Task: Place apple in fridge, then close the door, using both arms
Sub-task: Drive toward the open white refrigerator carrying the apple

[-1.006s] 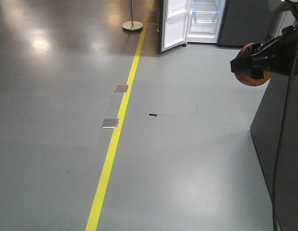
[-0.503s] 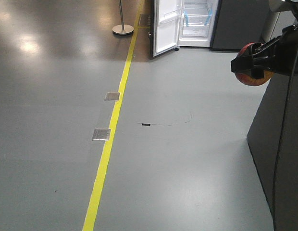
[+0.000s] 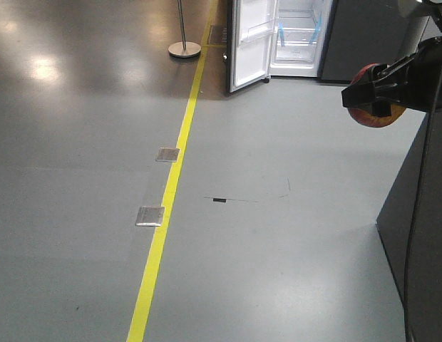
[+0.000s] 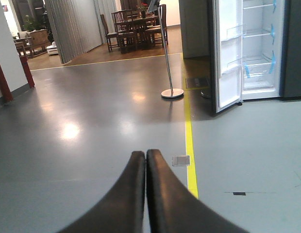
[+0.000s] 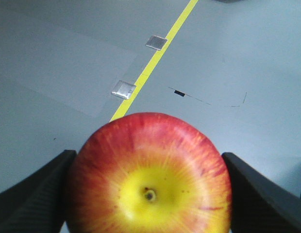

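The apple, red with a yellow centre, sits between the two black fingers of my right gripper, which is shut on it. In the front view the right gripper holds the apple in the air at the right edge. The fridge stands far ahead at the top of the front view, its white inside showing. The door is swung open to its left. In the left wrist view my left gripper is shut on nothing, its fingers pressed together. The fridge and door lie ahead to the right.
A yellow floor line runs toward the fridge, with two metal floor plates beside it. A post on a round base stands left of the door. A dark cabinet side fills the right edge. Chairs and a table stand far back.
The floor plates and tape mark have slid down the front view, so the base has rolled forward toward the fridge. The right gripper still holds the apple in the same place.
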Robot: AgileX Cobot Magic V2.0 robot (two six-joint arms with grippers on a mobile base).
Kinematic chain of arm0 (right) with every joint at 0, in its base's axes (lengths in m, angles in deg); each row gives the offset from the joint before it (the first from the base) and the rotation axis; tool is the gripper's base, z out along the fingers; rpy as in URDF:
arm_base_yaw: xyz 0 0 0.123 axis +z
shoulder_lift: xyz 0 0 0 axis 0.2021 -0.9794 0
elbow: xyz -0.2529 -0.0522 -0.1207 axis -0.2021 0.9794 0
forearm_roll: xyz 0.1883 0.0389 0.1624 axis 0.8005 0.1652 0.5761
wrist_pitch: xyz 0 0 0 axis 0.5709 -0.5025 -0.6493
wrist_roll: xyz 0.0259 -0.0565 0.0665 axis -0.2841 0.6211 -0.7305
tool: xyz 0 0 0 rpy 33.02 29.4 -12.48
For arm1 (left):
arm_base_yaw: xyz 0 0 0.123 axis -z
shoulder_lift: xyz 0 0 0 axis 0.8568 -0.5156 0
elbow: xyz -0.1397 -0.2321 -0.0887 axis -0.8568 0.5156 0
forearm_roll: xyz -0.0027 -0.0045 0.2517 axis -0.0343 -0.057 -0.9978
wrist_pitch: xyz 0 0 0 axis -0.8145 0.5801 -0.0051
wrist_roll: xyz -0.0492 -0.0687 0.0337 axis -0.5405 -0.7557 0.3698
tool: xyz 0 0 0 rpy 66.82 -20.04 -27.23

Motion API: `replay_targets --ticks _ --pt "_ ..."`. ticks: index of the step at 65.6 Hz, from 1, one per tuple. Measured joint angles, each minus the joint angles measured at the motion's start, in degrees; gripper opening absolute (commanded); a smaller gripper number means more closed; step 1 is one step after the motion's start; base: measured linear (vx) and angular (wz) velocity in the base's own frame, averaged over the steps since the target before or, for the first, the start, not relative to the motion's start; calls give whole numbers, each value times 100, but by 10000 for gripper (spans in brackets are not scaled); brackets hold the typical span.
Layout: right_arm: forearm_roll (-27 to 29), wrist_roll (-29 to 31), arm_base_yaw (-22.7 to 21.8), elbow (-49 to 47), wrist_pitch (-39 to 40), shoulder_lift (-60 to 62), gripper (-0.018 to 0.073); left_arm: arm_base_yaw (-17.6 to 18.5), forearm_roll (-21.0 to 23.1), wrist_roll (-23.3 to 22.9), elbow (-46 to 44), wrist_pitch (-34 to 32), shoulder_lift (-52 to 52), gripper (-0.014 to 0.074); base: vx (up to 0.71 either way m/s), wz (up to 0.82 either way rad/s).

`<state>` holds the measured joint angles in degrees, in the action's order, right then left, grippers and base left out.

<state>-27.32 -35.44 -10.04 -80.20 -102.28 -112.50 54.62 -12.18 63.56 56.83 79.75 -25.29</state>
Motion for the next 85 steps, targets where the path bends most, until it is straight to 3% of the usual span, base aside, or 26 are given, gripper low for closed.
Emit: replay_targets --ticks 85 --pt "0 0 0 0 -11 0 115 0 0 0 0 0 0 -8 21 -3"
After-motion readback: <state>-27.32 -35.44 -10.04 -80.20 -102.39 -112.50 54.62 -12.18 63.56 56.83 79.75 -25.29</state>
